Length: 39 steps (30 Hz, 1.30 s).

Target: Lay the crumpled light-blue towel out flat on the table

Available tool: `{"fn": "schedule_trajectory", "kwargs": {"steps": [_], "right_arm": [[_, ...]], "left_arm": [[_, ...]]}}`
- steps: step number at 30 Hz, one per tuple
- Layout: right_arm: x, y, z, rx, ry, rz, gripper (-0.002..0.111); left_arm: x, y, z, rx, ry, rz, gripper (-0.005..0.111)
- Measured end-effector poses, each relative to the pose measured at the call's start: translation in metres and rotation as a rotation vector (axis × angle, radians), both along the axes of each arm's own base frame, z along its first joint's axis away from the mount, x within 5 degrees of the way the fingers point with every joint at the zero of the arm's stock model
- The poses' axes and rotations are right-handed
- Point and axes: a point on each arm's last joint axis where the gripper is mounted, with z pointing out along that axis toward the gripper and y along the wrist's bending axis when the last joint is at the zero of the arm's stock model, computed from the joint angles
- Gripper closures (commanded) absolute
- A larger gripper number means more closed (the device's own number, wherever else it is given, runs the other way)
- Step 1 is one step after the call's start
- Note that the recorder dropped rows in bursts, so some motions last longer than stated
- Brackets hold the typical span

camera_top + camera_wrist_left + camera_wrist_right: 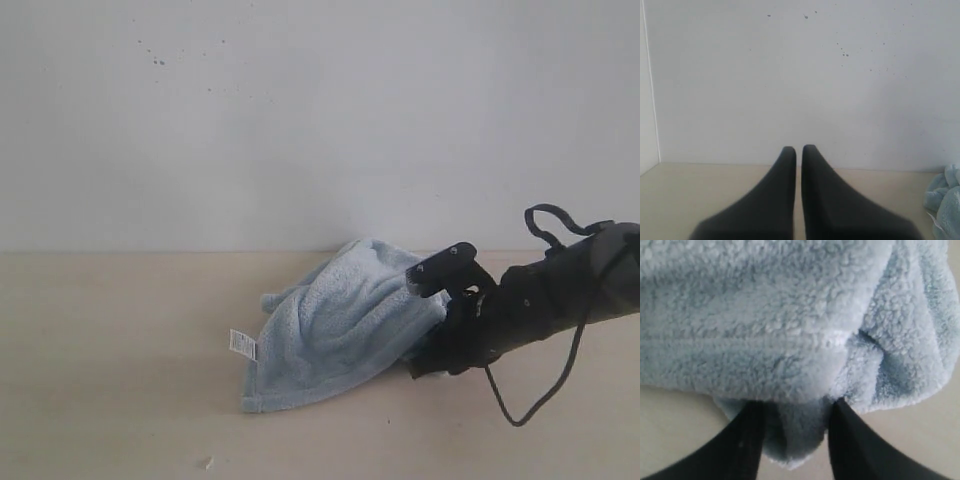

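Note:
The light-blue towel (pixel 335 330) lies bunched at the middle of the beige table (pixel 100 350), drawn up towards its right side, with its white care tag (pixel 241 345) at the left edge. My right gripper (pixel 418 300) is at the towel's right edge. In the right wrist view a thick fold of towel (pixel 790 315) fills the gap between the two black fingers, and the right gripper (pixel 795 405) is shut on it just above the table (pixel 920 440). My left gripper (pixel 799 150) is shut and empty, off to the left of the towel (pixel 945 195); the exterior view does not show it.
A white wall with small dark specks (pixel 300 120) rises behind the table. A black cable (pixel 530 400) loops down from the right arm onto the table. A tiny white scrap (pixel 208 463) lies near the front edge.

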Motion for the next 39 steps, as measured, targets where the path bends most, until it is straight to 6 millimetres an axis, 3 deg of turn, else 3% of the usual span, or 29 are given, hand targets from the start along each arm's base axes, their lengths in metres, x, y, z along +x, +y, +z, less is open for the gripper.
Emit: {"fn": "schedule_trajectory", "kwargs": {"steps": [1,7,11,15,22,28,33,39], "right_arm": [[0.001,0.0,0.001,0.005,-0.013,0.001,0.109],[0.002,-0.001,0.015,0.086,-0.031,-0.088,0.108],[-0.008,-0.007,0.042,0.062,-0.019,-0.091,0.108],[-0.035,-0.017,0.082,0.06,-0.059,-0.086,0.108],[-0.103,-0.043,0.182,-0.015,-0.19,-0.01,0.108],[-0.16,-0.056,0.239,-0.121,-0.325,0.139,0.108],[-0.191,-0.048,0.251,-0.168,-0.327,0.27,0.108],[-0.205,-0.048,0.257,-0.2,-0.358,0.305,0.108]], "left_arm": [[0.0,0.0,0.0,0.0,0.0,0.0,0.103],[0.0,0.0,0.0,0.0,0.0,0.0,0.103],[0.0,0.0,0.0,0.0,0.0,0.0,0.103],[0.0,0.0,0.0,0.0,0.0,0.0,0.103],[0.0,0.0,0.0,0.0,0.0,0.0,0.103],[0.0,0.0,0.0,0.0,0.0,0.0,0.103],[0.0,0.0,0.0,0.0,0.0,0.0,0.103],[0.0,0.0,0.0,0.0,0.0,0.0,0.103]]}}
